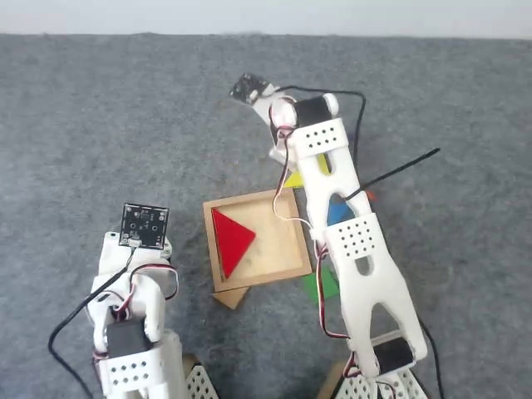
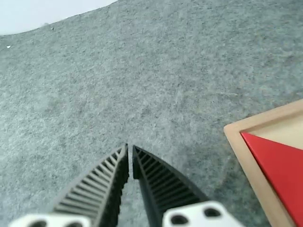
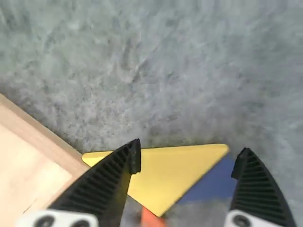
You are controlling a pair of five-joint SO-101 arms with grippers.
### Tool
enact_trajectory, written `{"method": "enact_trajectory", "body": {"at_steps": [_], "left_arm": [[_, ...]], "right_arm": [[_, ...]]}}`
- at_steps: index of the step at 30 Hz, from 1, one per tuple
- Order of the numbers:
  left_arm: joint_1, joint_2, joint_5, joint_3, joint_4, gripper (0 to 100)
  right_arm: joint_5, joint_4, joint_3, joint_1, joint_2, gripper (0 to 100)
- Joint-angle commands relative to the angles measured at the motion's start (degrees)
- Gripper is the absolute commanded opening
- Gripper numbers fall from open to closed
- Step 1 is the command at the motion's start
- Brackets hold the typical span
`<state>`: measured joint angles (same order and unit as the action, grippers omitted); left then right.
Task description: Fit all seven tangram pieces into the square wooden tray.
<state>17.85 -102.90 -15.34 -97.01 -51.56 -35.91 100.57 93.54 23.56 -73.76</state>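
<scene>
No text, label, number or sign can be read in any view.
</scene>
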Motion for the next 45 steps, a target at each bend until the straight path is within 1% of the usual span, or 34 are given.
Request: {"method": "enact_trajectory", "body": {"at_steps": [1, 3, 5, 8, 12, 15, 17, 18, 20, 23, 25, 29, 32, 40, 45], "left_arm": [[0.4, -0.8, -0.6, 0.8, 0.0, 2], [0.4, -0.8, -0.6, 0.8, 0.0, 2], [0.4, -0.8, -0.6, 0.8, 0.0, 2], [0.4, -0.8, -0.6, 0.8, 0.0, 2], [0.4, -0.8, -0.6, 0.8, 0.0, 2], [0.4, -0.8, -0.6, 0.8, 0.0, 2], [0.4, -0.8, -0.6, 0.8, 0.0, 2], [0.4, -0.8, -0.6, 0.8, 0.0, 2], [0.4, -0.8, -0.6, 0.8, 0.0, 2], [0.4, -0.8, -0.6, 0.8, 0.0, 2], [0.4, -0.8, -0.6, 0.8, 0.0, 2], [0.4, -0.8, -0.6, 0.8, 0.0, 2], [0.4, -0.8, -0.6, 0.8, 0.0, 2], [0.4, -0.8, -0.6, 0.9, -0.1, 2], [0.4, -0.8, -0.6, 0.9, -0.1, 2]], "right_arm": [[1.0, 2.9, 1.7, -1.2, 10.4, 31.7], [-0.4, 2.9, -2.2, -1.7, 15.0, 31.7], [-3.4, 2.9, -9.9, -1.9, 20.6, 31.7], [-7.8, 2.8, -25.5, -2.2, 30.3, 31.7], [-17.2, 2.3, -48.5, -2.8, 42.3, 31.7], [-22.5, -2.1, -62.5, -3.6, 48.0, 31.7], [-22.9, -7.0, -68.6, -4.9, 49.5, 31.0], [-22.9, -9.5, -70.7, -5.4, 49.5, 29.0], [-22.0, -13.2, -73.4, -6.2, 49.0, 22.1], [-17.4, -17.5, -74.4, -6.6, 46.3, 9.3], [-15.3, -20.5, -74.4, -7.0, 43.6, 3.7], [-11.7, -26.8, -74.4, -7.4, 40.0, 4.1], [-10.5, -28.6, -74.4, -8.0, 39.3, 4.4], [-10.4, -31.4, -74.4, -11.0, 39.0, 3.9], [-10.3, -34.0, -74.4, -11.5, 39.1, 3.9]]}}
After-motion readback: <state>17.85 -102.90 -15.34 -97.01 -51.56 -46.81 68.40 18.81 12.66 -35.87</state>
